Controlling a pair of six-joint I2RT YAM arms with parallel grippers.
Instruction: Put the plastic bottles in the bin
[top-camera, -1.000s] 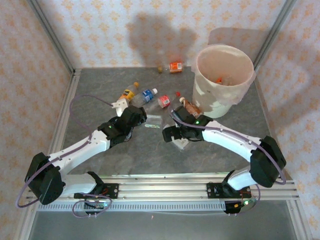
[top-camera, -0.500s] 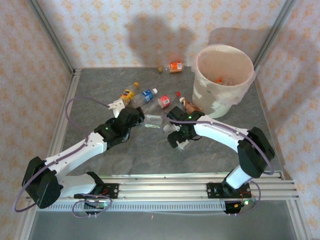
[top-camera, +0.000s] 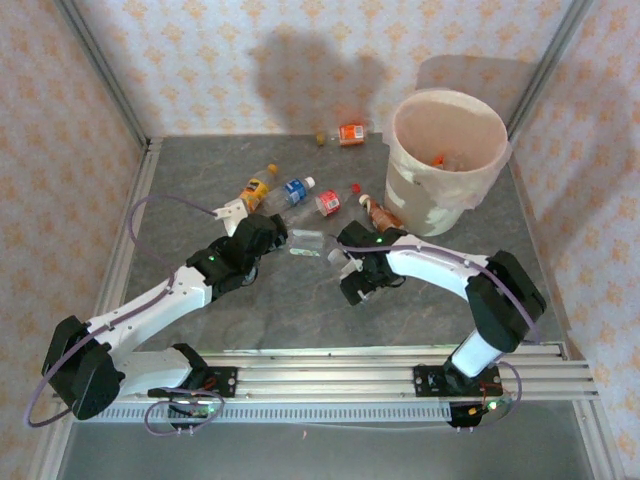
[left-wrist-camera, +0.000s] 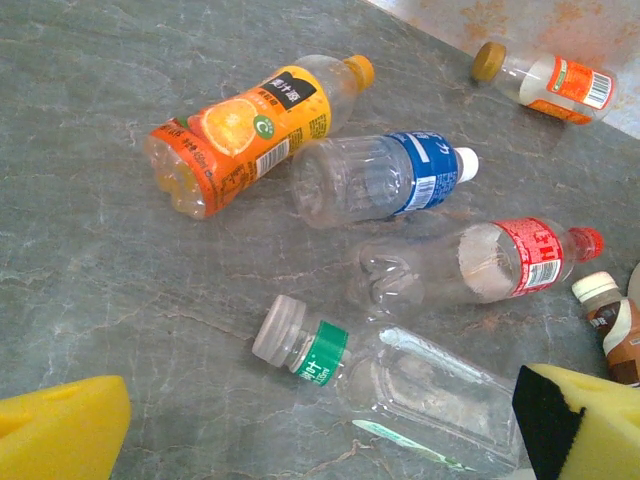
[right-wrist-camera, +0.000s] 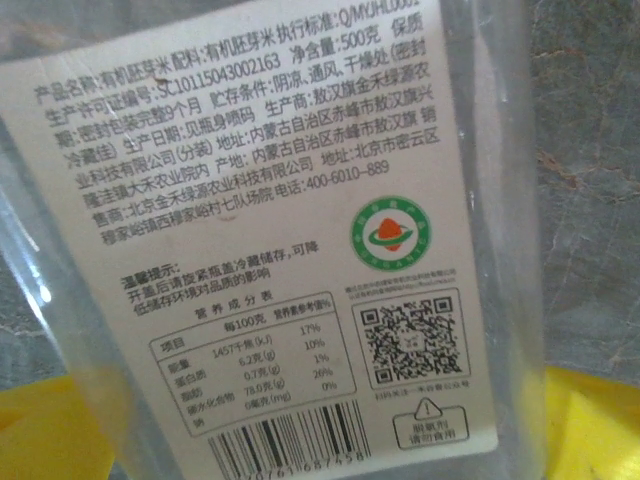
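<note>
Right wrist view: right gripper (right-wrist-camera: 320, 430) spread wide, gripping nothing. Its yellow fingers (right-wrist-camera: 590, 425) sit either side of a clear white-labelled bottle (right-wrist-camera: 250, 230) lying on the table (right-wrist-camera: 590, 150). The bottle's long axis runs along the gap, so closing would pinch its width. Bin (top-camera: 425, 205) stands beyond, to the right. Left gripper (left-wrist-camera: 325, 425) likewise wide and empty, green-labelled bottle (left-wrist-camera: 400, 385) just ahead.

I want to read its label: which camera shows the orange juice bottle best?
The left wrist view. The orange juice bottle lies on its side close up, with its fruit label and orange cap sharp. The top view has the same bottle small and far off, an orange-yellow shape left of the blue-labelled bottle, its print unreadable.
</note>
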